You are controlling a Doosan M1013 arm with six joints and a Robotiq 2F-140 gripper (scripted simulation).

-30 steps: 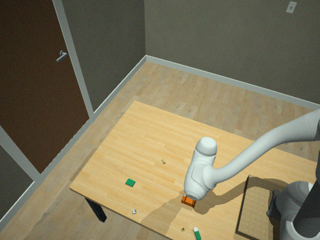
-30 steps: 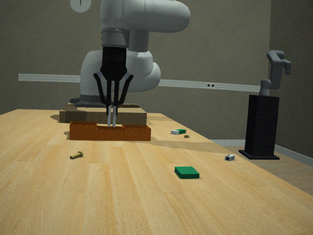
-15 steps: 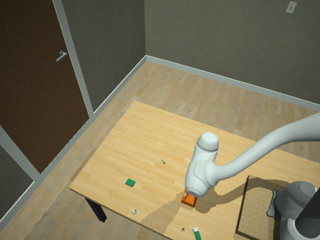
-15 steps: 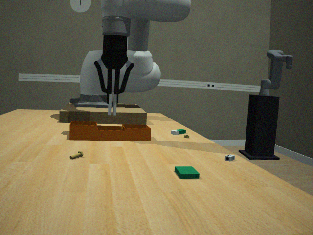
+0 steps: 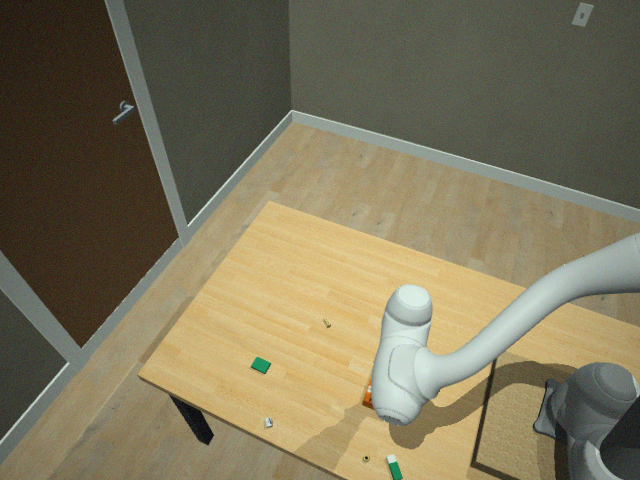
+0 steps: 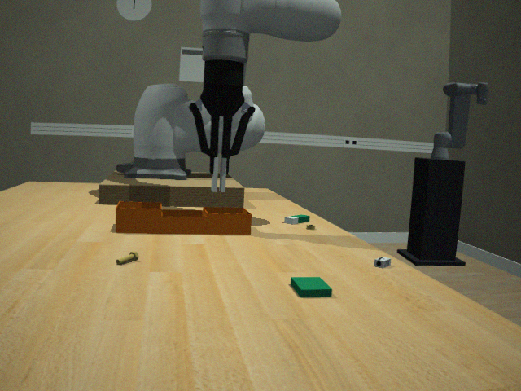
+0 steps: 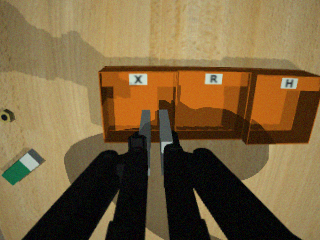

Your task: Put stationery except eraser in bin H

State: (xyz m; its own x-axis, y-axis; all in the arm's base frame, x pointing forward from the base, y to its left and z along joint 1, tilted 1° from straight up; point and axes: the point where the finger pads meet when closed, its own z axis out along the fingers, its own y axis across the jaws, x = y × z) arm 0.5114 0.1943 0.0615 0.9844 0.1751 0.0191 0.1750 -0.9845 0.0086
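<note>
An orange row of three bins marked X, R and H stands on the table; all three look empty. It also shows in the exterior view and is mostly hidden behind the arm in the top view. My gripper is slightly open and empty and hangs above bin X near its wall to R. A green flat pad and a small white sharpener lie apart from the bins. A green and white eraser lies beside the X end.
A brass bolt lies on the table in front of the bins. A small nut lies by the eraser. The robot's base stands on a brown mat behind the bins. A black pedestal stands off the table.
</note>
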